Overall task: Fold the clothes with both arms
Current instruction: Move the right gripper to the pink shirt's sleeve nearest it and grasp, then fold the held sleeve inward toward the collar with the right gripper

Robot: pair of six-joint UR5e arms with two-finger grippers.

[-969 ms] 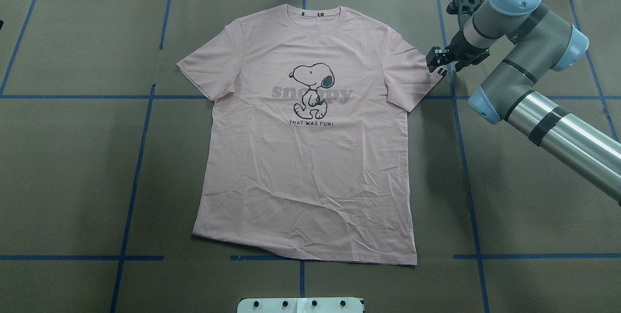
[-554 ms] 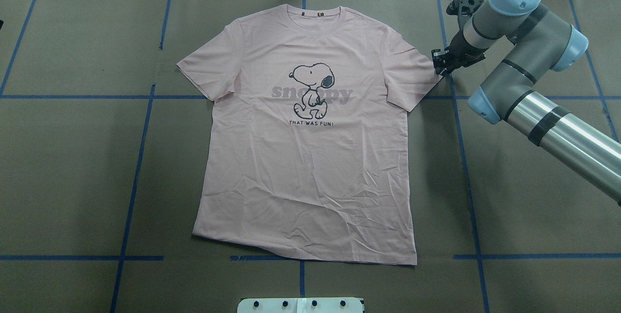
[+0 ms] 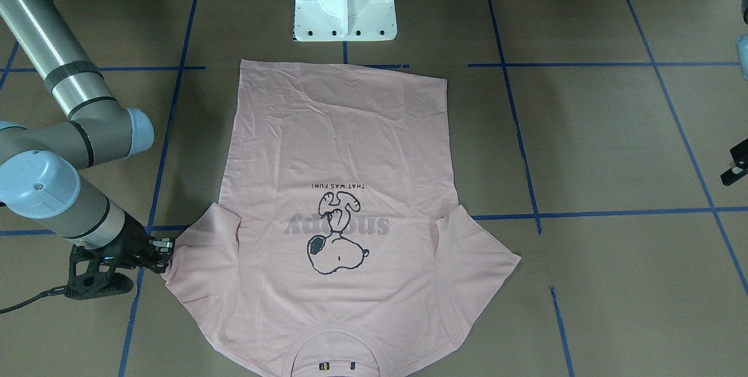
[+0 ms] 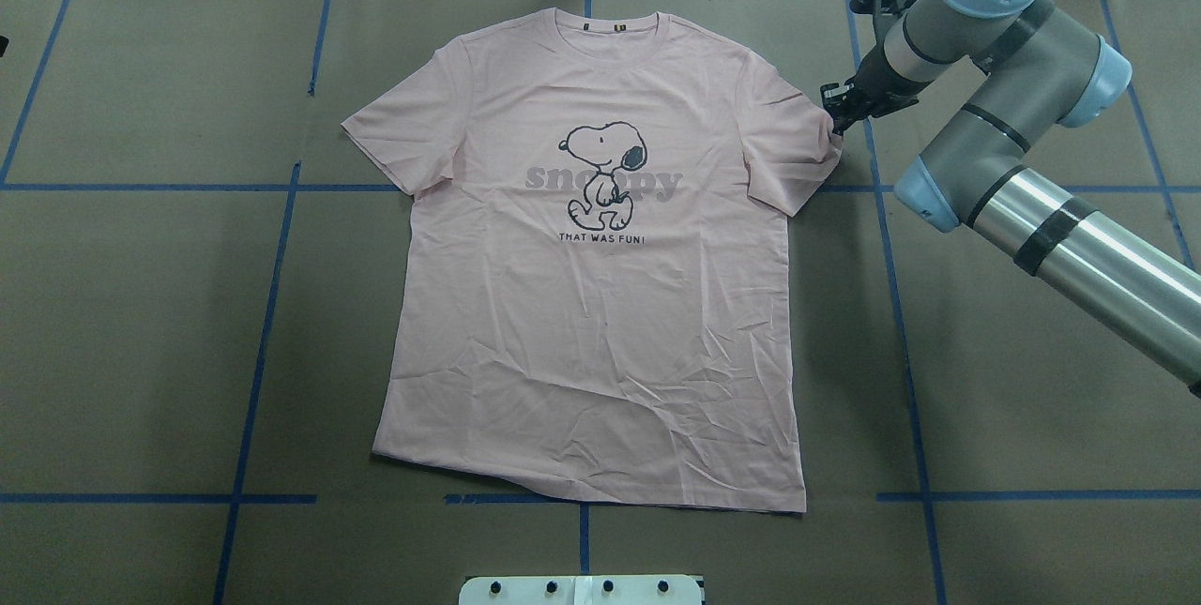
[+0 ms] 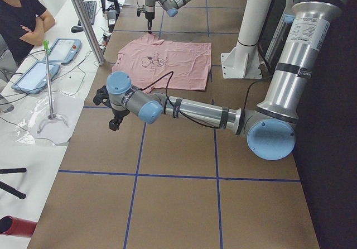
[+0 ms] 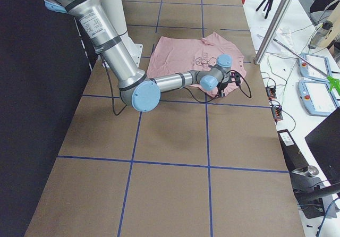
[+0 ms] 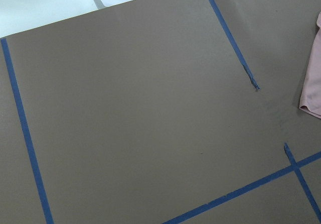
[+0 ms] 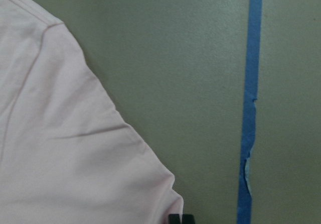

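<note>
The pale pink T-shirt point(image 4: 600, 305) lies flat, print up, collar at the far edge; it also shows in the front view point(image 3: 339, 149). My right gripper point(image 4: 835, 113) is at the tip of the shirt's right-hand sleeve, low at the table. In the right wrist view its fingertips point(image 8: 174, 219) stand close together at the sleeve corner point(image 8: 160, 189), shut on it. My left gripper point(image 5: 113, 121) hovers over bare table well left of the shirt; only a black piece of it shows at the front view's edge point(image 3: 735, 171). It is wide open.
The white pedestal base point(image 3: 345, 3) stands at the near table edge by the shirt's hem. Blue tape lines point(image 4: 263, 324) cross the brown table cover. An operator point(image 5: 22, 14), tablets point(image 5: 61, 51) and a thin metal stand point(image 5: 50, 92) are beyond the far edge.
My right gripper closed on the sleeve tip and shifted slightly up and left in the overhead view. The sleeve corner drew inward and its black tag no longer shows.
</note>
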